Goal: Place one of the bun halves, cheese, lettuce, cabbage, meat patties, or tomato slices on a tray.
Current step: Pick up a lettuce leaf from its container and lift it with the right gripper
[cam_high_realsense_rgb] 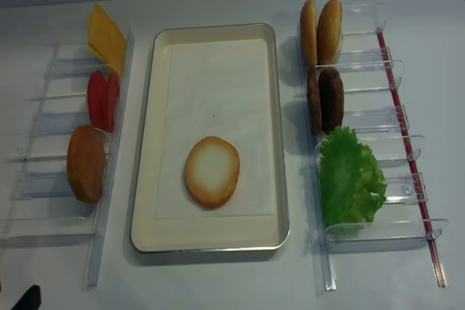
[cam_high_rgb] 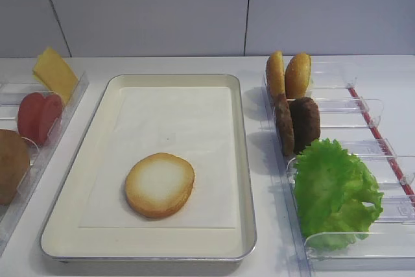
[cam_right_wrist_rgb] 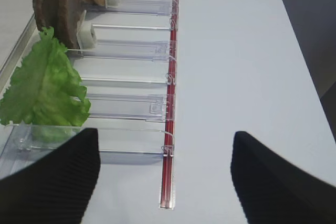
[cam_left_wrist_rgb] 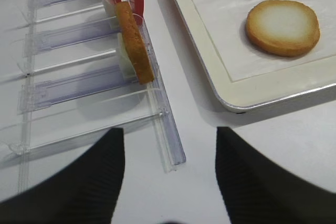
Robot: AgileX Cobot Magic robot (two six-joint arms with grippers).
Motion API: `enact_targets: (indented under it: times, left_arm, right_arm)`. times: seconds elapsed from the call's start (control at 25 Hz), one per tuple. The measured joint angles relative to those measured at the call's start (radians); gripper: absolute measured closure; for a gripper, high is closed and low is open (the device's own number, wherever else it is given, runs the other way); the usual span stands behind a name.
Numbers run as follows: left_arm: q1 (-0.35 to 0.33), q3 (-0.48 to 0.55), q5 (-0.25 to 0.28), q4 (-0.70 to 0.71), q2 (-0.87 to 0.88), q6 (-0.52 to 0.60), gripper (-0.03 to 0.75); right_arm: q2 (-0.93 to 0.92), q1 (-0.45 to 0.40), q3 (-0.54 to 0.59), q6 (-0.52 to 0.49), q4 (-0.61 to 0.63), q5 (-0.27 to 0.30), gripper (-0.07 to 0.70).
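White table (cam_high_realsense_rgb: 218, 281), cream tray (cam_high_rgb: 245, 160), 1 golden bun half (cam_high_rgb: 159, 184), pale face up

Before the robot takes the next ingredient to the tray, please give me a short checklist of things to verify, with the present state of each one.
1. The bun half lies flat on the tray, pale face up: ok.
2. Free liner on the tray behind the bun half: ok.
3. Right gripper open, nothing between its fingers: ok.
4. Left gripper open, nothing between its fingers: ok.
5. Lettuce stands in the right rack, just ahead of the right gripper: ok.
6. Meat patties upright in their slot, not fallen: ok.
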Motion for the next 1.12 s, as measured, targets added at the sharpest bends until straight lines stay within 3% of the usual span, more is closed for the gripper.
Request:
enact_targets:
  times: [0.24, 0.4, 0.8, 1.12]
  left_arm:
    - [0.0, 0.0, 0.0, 0.0, 0.0, 0.0, 0.345]
    - [0.0, 0.0, -0.002, 0.0, 0.0, 0.0, 0.345]
    - [0.0, 0.0, -0.002, 0.0, 0.0, 0.0, 0.345]
    - [0.0, 0.0, -0.002, 0.0, 0.0, 0.0, 0.345]
  right_arm:
    - [0.0, 0.0, 0.0, 0.0, 0.008, 0.0, 0.1]
    - [0.036, 0.0, 0.0, 0.0, 0.099, -0.006, 0.1]
    - [0.453, 0.0, -0.149, -0.004, 0.253, 0.0, 0.138]
    - [0.77, 0.011, -0.253, -0.057, 0.387, -0.031, 0.139]
